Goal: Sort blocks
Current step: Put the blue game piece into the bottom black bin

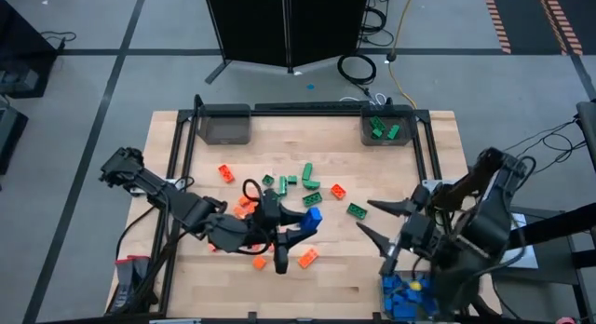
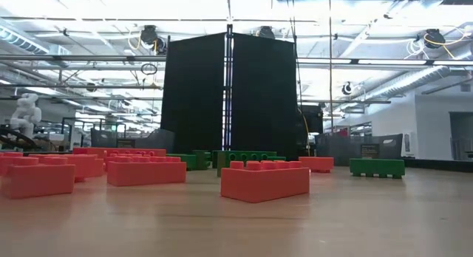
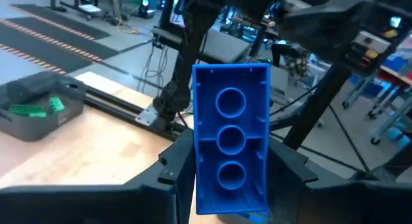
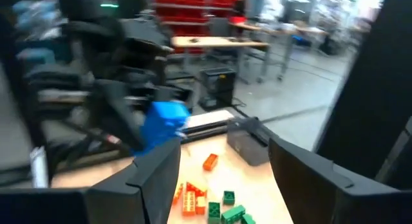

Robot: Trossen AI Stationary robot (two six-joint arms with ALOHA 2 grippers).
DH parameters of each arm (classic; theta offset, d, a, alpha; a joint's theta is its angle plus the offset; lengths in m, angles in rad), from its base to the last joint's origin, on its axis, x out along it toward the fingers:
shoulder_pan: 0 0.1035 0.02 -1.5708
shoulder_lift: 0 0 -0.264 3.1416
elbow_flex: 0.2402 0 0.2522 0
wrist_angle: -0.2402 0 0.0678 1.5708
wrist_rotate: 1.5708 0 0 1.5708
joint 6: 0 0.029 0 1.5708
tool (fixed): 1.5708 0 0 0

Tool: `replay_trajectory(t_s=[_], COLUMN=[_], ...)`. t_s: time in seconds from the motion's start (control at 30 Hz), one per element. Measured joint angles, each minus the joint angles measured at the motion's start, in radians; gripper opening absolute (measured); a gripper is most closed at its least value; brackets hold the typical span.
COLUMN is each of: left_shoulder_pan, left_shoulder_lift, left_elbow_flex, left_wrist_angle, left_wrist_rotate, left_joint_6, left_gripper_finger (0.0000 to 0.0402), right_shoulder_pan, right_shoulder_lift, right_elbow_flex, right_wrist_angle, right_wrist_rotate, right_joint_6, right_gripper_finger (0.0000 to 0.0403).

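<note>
Pale wooden tabletop (image 1: 335, 259) framed by black rails, on grey floor tiles with a black partition (image 1: 284, 26) behind. High view: loose orange and green blocks (image 1: 300, 182) scattered mid-table; left gripper (image 1: 296, 233) among them, holding a blue block (image 1: 313, 216). A few green pieces lie in the far right bin (image 1: 386, 128); far left bin (image 1: 226, 125) looks dark, contents unclear. Blue pieces piled at the near right corner (image 1: 405, 291). Right gripper (image 1: 380, 229) hovers right of the scatter, fingers spread wide, nothing between them.

Low view: orange bricks (image 2: 264, 180) close on the wood, green ones (image 2: 377, 167) farther back; black partition, white ceiling trusses, bright lights.

Left wrist view: jaws clamped on the sides of the blue brick (image 3: 230, 139), its hollow underside facing the camera; bin of green pieces (image 3: 40, 105) beyond.

Right wrist view: blurred; fingers (image 4: 158, 169) apart and empty, blue brick (image 4: 164, 123) ahead, workshop benches behind.
</note>
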Motion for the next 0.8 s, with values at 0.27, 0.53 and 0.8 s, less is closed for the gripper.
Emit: replay_trajectory(t_s=[0.27, 0.53, 0.8], left_shoulder_pan=[0.027, 0.034, 0.054], left_shoulder_lift=[0.000, 0.000, -0.003], left_elbow_flex=[0.000, 0.000, 0.000], left_wrist_angle=[0.117, 0.118, 0.031], left_wrist_rotate=[0.200, 0.365, 0.556], left_joint_6=[-0.016, -0.032, -0.064], left_gripper_finger=[0.0136, 0.0136, 0.0136], right_shoulder_pan=[-0.061, -0.117, -0.098], right_shoulder_lift=[0.003, 0.007, 0.020], right_elbow_flex=[0.022, 0.021, 0.021], right_wrist_angle=[0.219, 0.237, 0.187], right_wrist_rotate=[-0.116, -0.119, -0.375], right_joint_6=[-0.714, -0.929, -0.863], right_gripper_finger=[0.0232, 0.0232, 0.0231])
